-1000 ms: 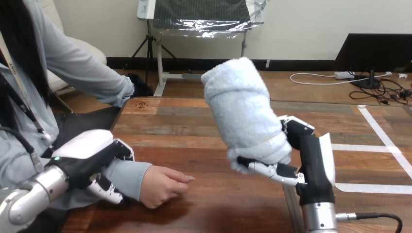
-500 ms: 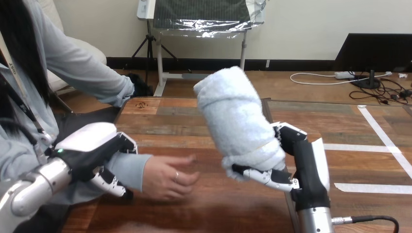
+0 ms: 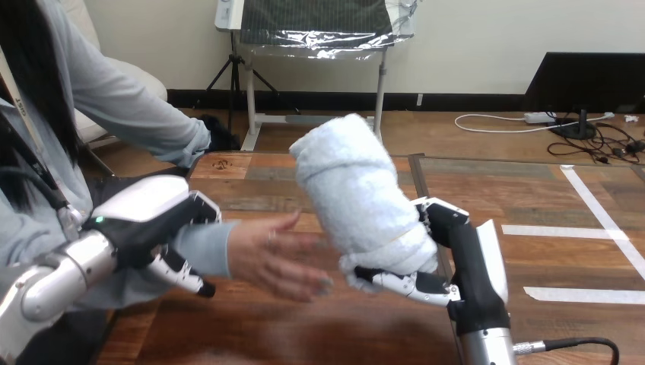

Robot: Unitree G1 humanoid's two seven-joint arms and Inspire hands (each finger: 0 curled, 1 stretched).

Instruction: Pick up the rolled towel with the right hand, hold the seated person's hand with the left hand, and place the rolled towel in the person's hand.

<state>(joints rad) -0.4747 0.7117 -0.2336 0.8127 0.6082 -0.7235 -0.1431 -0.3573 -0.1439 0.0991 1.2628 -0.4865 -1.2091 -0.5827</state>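
Table (image 3: pixel 304 334), right hand (image 3: pixel 465 262) gripping rolled towel (image 3: pixel 356 196) — left hand (image 3: pixel 148 214) open over person's forearm (image 3: pixel 207 247)

Looks like a robotics lab or test room, not a home. Shown by a wooden table (image 3: pixel 304 334) marked off with strips of white tape (image 3: pixel 582 294) and by silver machine arms, ending in a jointed left hand (image 3: pixel 144 209) and right hand (image 3: pixel 468 258), beside a seated person (image 3: pixel 114 99).
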